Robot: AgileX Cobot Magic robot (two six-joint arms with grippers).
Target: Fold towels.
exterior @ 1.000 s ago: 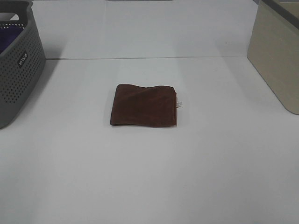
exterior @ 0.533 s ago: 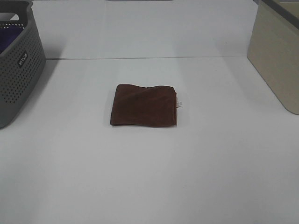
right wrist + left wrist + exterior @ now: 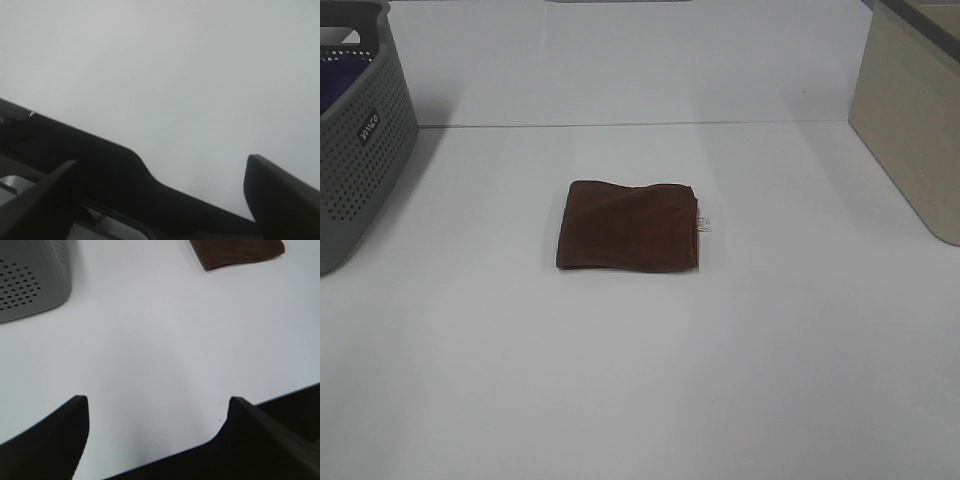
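A dark reddish-brown towel (image 3: 629, 226) lies folded into a neat rectangle in the middle of the white table, a small white tag sticking out at its right edge. Neither arm shows in the high view. In the left wrist view the towel (image 3: 237, 252) is far off, and my left gripper (image 3: 157, 412) is open with only bare table between its dark fingers. My right gripper (image 3: 162, 175) is open too, over bare white table near the table's edge, with nothing between its fingers.
A grey perforated basket (image 3: 355, 140) with purple cloth inside stands at the far left; its wall also shows in the left wrist view as the grey basket (image 3: 30, 280). A beige bin (image 3: 910, 110) stands at the far right.
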